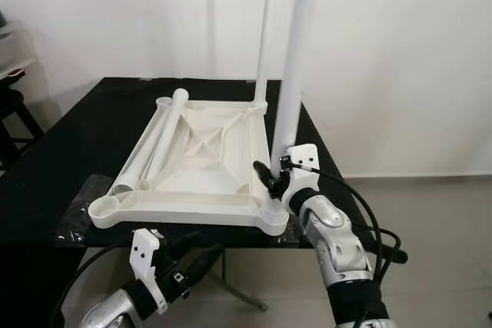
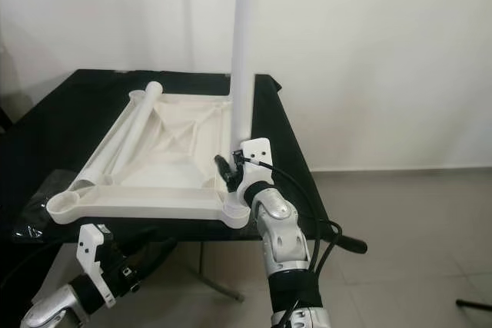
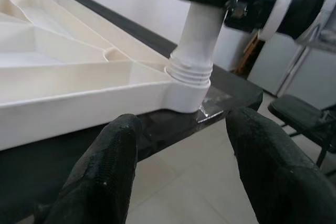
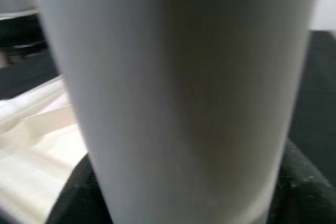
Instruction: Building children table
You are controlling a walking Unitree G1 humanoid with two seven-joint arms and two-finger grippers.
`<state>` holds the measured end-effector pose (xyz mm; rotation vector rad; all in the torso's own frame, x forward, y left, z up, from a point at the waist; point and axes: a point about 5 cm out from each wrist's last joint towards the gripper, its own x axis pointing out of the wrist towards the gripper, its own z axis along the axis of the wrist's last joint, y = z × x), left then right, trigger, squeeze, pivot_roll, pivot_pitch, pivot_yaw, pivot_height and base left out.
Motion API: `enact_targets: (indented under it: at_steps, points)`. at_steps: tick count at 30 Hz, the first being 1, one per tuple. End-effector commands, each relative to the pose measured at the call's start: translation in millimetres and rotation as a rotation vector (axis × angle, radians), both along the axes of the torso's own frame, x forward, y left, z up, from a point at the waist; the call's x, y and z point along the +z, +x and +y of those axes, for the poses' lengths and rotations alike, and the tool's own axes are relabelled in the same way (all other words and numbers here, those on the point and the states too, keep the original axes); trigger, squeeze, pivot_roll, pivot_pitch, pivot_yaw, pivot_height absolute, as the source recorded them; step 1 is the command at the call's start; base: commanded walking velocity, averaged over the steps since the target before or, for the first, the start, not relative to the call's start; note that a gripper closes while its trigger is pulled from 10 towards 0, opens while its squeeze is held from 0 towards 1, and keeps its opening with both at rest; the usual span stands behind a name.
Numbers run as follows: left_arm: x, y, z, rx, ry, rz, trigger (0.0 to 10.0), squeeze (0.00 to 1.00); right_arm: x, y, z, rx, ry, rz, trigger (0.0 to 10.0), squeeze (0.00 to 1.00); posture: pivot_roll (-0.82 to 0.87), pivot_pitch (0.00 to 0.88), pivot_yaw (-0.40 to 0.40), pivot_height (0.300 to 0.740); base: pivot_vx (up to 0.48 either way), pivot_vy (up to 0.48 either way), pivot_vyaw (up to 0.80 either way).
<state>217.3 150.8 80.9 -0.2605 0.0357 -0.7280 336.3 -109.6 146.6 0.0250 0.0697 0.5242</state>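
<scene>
Table top (image 1: pixel 201 160) sits upside down on the black desk (image 1: pixel 69 144), w/ the right gripper (image 1: pixel 269 177) clamped on the upright leg (image 1: pixel 292 74) just above its corner socket. Left gripper (image 1: pixel 201 257) hangs open below the desk edge, under that corner. 2 loose legs (image 1: pixel 157 140) lie in the tray, well left of the right gripper.

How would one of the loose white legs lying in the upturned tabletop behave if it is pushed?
The loose leg is a smooth round tube, so it would probably roll or slide. The ribs of the tabletop would likely stop it. It looks stiff, hollow and probably light.
</scene>
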Motion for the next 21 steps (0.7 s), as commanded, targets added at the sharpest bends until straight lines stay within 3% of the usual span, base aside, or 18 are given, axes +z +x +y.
enact_targets:
  at_steps: [1, 2, 6, 9, 14, 16, 17, 18, 21]
  points:
    - [-4, 1.0, -2.5, -0.007, 0.004, 0.012, 10.0, 0.00, 22, 4.6, 6.3, 0.151, 0.025, -0.088, 10.0, 1.00, 0.02, 0.000, -0.012, 0.740, 0.000, 0.000, 0.00]
    - [-4, 1.3, -2.6, -0.008, 0.003, 0.014, 10.0, 0.00, 27, 6.1, 2.8, 0.242, -0.030, -0.121, 10.0, 0.00, 0.02, 0.000, -0.014, 0.740, 0.000, 0.000, 0.00]
    - [-4, 1.3, -2.5, -0.015, -0.001, 0.015, 10.0, 0.00, 30, 9.7, -9.8, 0.456, -0.122, -0.115, 10.0, 0.00, 0.03, 0.000, -0.017, 0.740, 0.000, 0.000, 0.00]
    - [-5, -1.2, -4.5, -0.053, -0.001, 0.012, 10.0, 0.00, 32, 15.6, -20.3, 0.523, -0.183, -0.102, 10.0, 0.00, 0.04, 0.000, -0.020, 0.740, 0.000, 0.000, 0.00]
    - [-6, -9.3, -13.2, -0.196, 0.008, 0.026, 10.0, 0.00, 39, 23.6, -35.3, 0.604, -0.183, -0.055, 10.0, 0.00, 0.04, 0.000, -0.023, 0.740, 0.000, 0.000, 0.00]
    - [-7, -8.5, -12.3, -0.192, 0.000, 0.031, 10.0, 0.00, 42, 26.3, -38.2, 0.601, -0.170, -0.055, 9.9, 0.00, 0.04, 0.000, -0.021, 0.740, 0.000, 0.000, 0.00]
    - [-7, -7.8, -11.4, -0.184, -0.007, 0.035, 10.0, 0.00, 44, 28.6, -40.2, 0.588, -0.157, -0.059, 7.2, 0.00, 0.04, 0.000, -0.021, 0.740, 0.000, 0.000, 0.00]
    - [-7, -7.2, -10.5, -0.177, -0.014, 0.037, 10.0, 0.00, 46, 30.7, -41.7, 0.571, -0.135, -0.056, 0.0, 0.00, 0.04, 0.000, -0.021, 0.740, 0.000, 0.000, 0.00]
    - [-6, -7.3, -10.2, -0.169, -0.020, 0.038, 10.0, 0.00, 43, 29.6, -43.0, 0.595, -0.107, -0.047, 0.0, 0.00, 0.03, 0.000, -0.022, 0.740, 0.000, 0.000, 0.00]
